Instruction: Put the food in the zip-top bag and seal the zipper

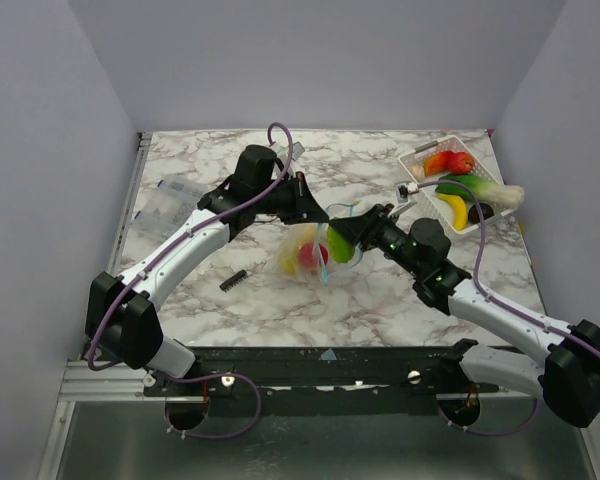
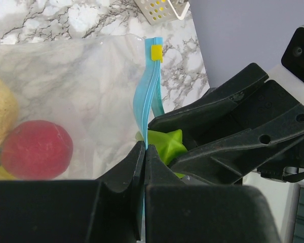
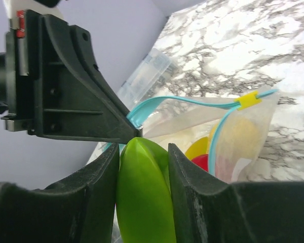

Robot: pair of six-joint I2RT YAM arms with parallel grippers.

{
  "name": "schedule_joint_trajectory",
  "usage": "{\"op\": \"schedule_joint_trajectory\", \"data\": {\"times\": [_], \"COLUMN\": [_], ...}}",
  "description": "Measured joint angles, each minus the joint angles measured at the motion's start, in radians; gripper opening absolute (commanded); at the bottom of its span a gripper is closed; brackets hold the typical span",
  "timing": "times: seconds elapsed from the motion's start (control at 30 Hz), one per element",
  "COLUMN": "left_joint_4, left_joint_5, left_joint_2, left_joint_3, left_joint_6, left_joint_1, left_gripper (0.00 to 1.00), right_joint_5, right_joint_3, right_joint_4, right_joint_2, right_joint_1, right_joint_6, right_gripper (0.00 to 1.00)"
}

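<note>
My left gripper: jaws closed tight on the teal zipper, pinching one lip of the zip-top bag, mid-table. My right gripper: clamped on a green toy vegetable, held at the bag's open mouth, just beside my left fingertips. Inside the bag: a red fruit and yellow pieces. A yellow slider tab sits on the zipper near one end. The white basket, far right, holds a banana plus red, orange, green and dark pieces. A small black bar lies left of the bag.
</note>
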Motion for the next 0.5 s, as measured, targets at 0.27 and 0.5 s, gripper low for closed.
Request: {"op": "schedule_joint_trajectory", "data": {"times": [0.27,0.5], "left_joint_4": [0.005,0.005], "left_joint_5": [0.005,0.006], "left_joint_2": [0.0,-0.004], "left_joint_3": [0.0,-0.002], "left_joint_6": [-0.003,-0.003], "left_joint_1": [0.0,0.001], "left_gripper": [0.0,0.0], "right_joint_5": [0.038,0.048], "right_joint_3": [0.024,0.076], "right_joint_4": [-0.091,-0.164], "right_joint_2": [0.011,0.015], "right_joint_1": [0.005,0.005], "right_joint_6": [-0.071,-0.105], "right_gripper": [0.66,0.66]}}
